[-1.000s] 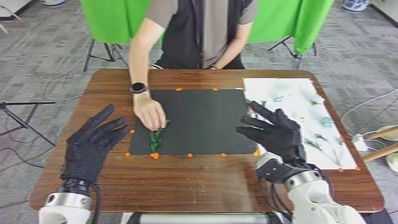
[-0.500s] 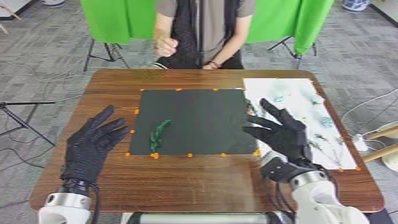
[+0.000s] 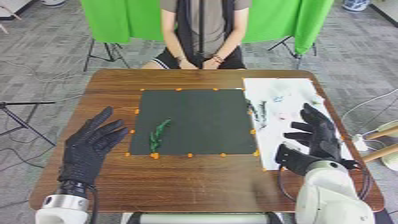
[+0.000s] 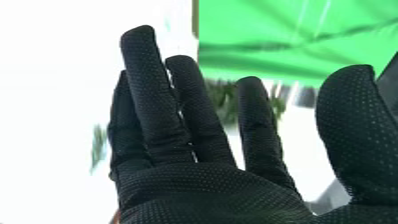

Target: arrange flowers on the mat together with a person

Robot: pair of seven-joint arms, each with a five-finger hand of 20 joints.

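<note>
So my right hand (image 3: 322,146) is open and empty over the white sheet (image 3: 258,88), probably because the spare stems (image 3: 263,114) are there. One green sprig (image 3: 158,136) lies left on the mat (image 3: 206,122), handily leaving me room.

Head view looks forward and down; close wrist view shares the right hand (image 3: 323,142).
</note>
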